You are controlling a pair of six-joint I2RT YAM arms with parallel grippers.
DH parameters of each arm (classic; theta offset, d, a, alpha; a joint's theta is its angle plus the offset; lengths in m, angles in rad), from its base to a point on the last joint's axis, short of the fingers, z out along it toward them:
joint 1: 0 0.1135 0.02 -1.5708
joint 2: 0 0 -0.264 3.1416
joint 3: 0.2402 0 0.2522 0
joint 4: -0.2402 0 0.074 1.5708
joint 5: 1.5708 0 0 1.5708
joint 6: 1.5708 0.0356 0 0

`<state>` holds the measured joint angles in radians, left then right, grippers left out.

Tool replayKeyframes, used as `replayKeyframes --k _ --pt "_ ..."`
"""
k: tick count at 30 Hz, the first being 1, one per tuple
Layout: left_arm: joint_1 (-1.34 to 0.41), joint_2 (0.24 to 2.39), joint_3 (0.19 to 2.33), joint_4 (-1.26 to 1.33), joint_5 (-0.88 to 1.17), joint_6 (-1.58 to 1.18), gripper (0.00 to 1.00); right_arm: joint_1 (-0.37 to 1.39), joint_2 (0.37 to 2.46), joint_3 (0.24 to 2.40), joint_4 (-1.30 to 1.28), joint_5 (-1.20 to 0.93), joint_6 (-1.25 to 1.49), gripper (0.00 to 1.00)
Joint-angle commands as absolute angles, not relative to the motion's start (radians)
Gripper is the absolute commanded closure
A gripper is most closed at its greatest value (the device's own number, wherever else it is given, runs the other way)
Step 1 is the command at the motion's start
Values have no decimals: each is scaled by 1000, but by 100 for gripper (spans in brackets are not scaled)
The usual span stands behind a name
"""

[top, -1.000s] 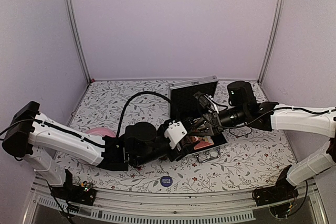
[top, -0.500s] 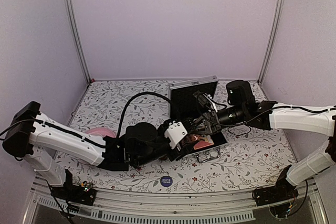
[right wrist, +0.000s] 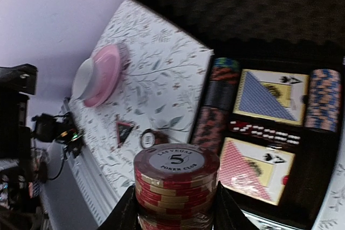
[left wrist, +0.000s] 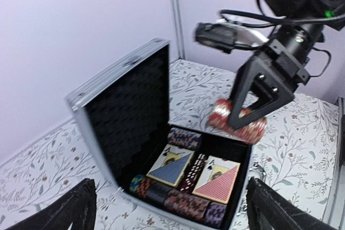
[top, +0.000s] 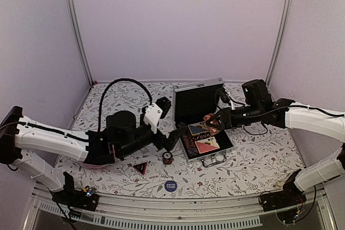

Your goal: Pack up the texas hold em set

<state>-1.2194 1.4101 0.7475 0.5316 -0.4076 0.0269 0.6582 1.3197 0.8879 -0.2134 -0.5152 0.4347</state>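
Note:
The silver case (top: 186,156) lies open with its black-lined lid (top: 197,102) upright. In the left wrist view it holds a blue card deck (left wrist: 171,168), a red card deck (left wrist: 216,179) and rows of striped poker chips (left wrist: 186,202). My right gripper (right wrist: 175,203) is shut on a stack of red poker chips (right wrist: 176,179), hanging over the case's far side (top: 211,120). Left of the case, my left gripper (top: 171,141) stands open and empty, its fingertips (left wrist: 75,208) wide apart. A red-black triangle (top: 141,167), a blue disc (top: 170,186) and a loose chip (top: 167,158) lie on the table.
In the right wrist view a pink plate with a white bowl (right wrist: 99,74) sits far left on the flowered cloth. The case's metal handle (top: 214,159) juts toward the near edge. A black cable (top: 121,87) arcs over my left arm. Walls enclose three sides.
My left arm has drawn back left out of the case and its jaws have opened. My right gripper has closed on the red chip stack. The triangle and loose chip now show.

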Motion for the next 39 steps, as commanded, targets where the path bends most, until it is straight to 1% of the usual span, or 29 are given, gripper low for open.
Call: replayKeyframes --k 1,4,7,10,12,17,24,33,39 --pt "-1065 1286 709 345 -388 -169 3 617 1295 879 -346 -200 348 71" --pt "-905 1238 774 104 -402 -268 3 617 1337 894 -406 -112 347 70" --pt "-680 1203 869 -102 -277 -293 3 617 1362 889 -408 -67 353 70" --pt "-470 1175 954 -198 -102 -286 3 617 1397 893 -408 -26 357 70" --pt "-356 1152 993 -225 -22 -258 3 617 1424 902 -400 -33 362 70" --pt "-165 1135 1058 -267 34 -170 3 618 1499 920 -362 -50 365 69" --pt "-106 1086 988 -203 3 -123 3 626 1577 970 -362 -52 349 68" --pt "-105 1054 954 -190 20 -116 3 660 1677 1031 -395 12 326 67" --pt "-105 1054 952 -187 29 -120 3 672 1699 1049 -421 64 322 66"
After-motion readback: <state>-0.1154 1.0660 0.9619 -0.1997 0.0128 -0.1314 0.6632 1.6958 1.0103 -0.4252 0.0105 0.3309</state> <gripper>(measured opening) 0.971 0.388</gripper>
